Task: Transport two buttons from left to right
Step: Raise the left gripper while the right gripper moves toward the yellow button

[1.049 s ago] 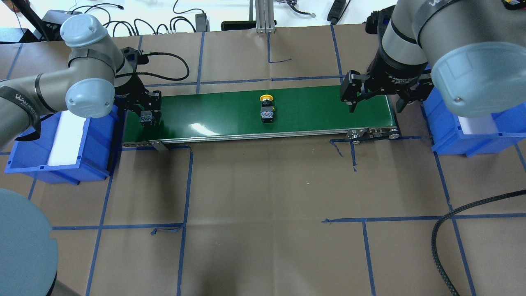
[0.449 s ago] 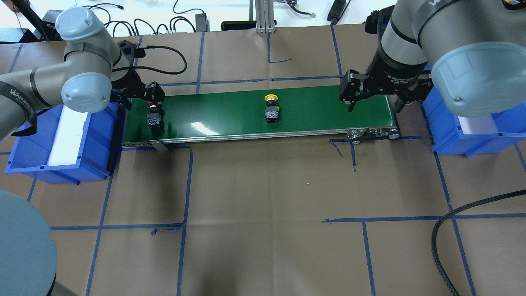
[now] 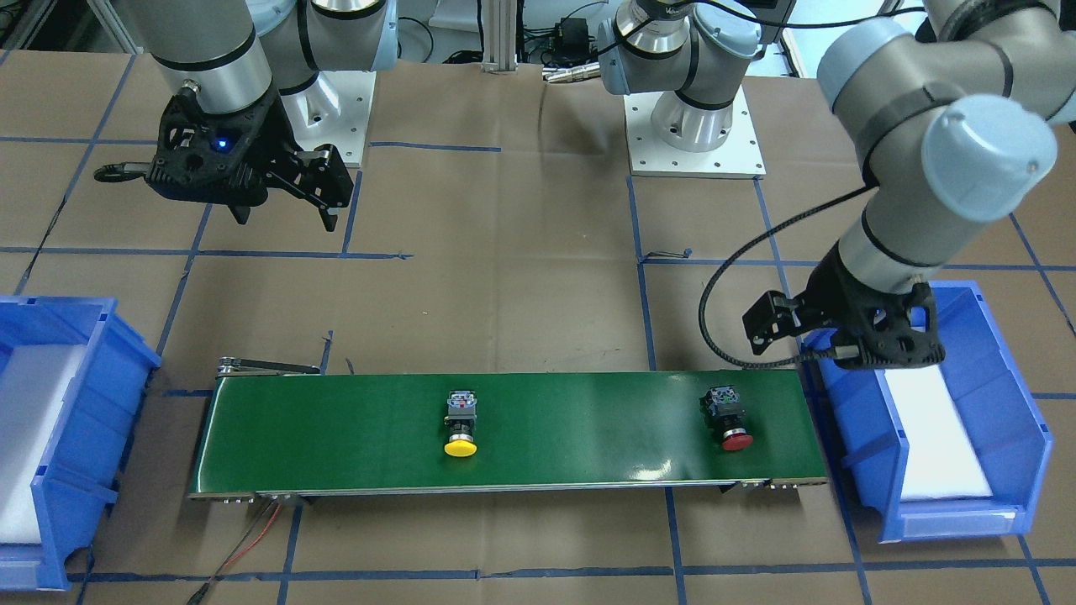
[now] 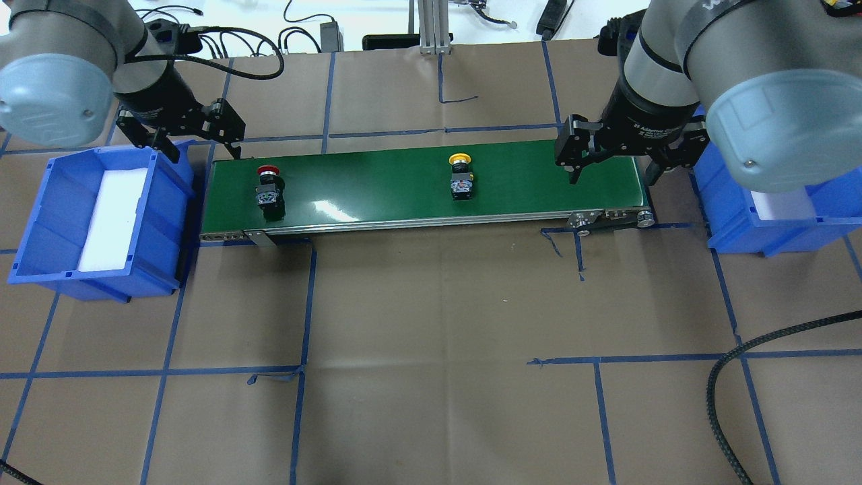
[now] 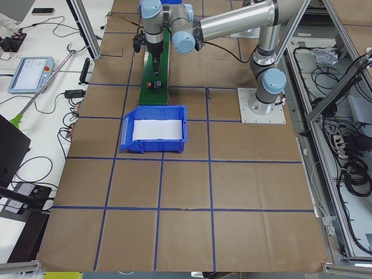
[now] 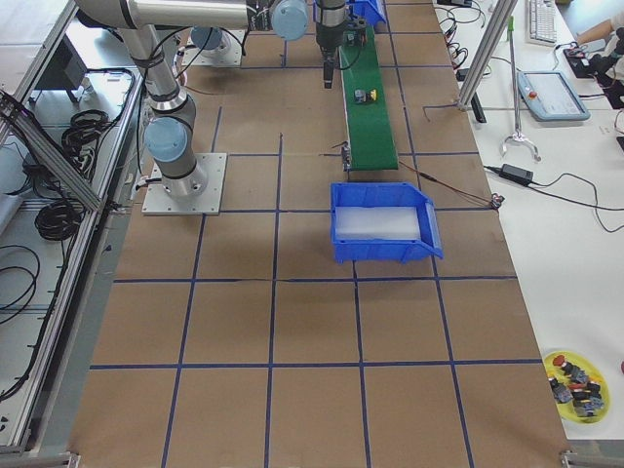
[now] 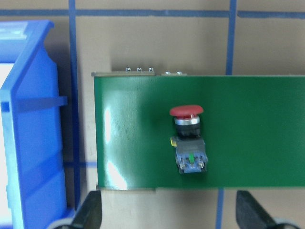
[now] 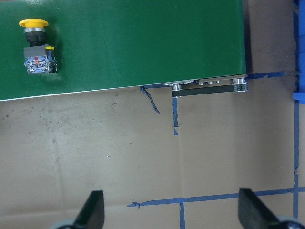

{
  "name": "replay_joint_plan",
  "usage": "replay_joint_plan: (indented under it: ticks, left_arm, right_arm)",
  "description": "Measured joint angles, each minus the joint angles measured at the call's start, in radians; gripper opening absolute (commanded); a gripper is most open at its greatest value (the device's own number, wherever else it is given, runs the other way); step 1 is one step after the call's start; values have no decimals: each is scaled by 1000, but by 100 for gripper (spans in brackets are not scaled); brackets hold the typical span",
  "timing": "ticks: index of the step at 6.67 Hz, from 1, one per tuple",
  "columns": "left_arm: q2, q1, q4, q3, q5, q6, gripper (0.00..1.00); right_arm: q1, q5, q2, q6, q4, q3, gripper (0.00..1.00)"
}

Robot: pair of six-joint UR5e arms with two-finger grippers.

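The red button lies on its side near the left end of the green conveyor belt; it also shows in the left wrist view. The yellow button lies mid-belt and shows in the right wrist view. My left gripper is open and empty, raised above the belt's far left corner, beside the left blue bin. My right gripper is open and empty, hovering over the table in front of the belt's right part, right of the yellow button.
The right blue bin stands just past the belt's right end. Both bins hold a white foam pad. A black braided cable lies at the front right. A yellow dish of spare parts sits on a side table.
My left gripper has let go of the red button on the belt's left end and has risen back and to the left. Both buttons have moved rightward on the belt. The right gripper has stayed put.
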Motion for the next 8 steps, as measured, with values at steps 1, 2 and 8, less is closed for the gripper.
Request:
replay_joint_plan:
  ticks: [1, 2, 8]
  left_arm:
    - [49, -32, -51, -2, 3, -31, 100]
    - [86, -61, -79, -7, 5, -51, 100]
    - [130, -80, -97, -4, 5, -59, 100]
  right_arm:
    - [0, 0, 0, 0, 0, 0, 100]
    - [0, 0, 1, 0, 0, 1, 100]
    - [0, 0, 2, 0, -2, 3, 100]
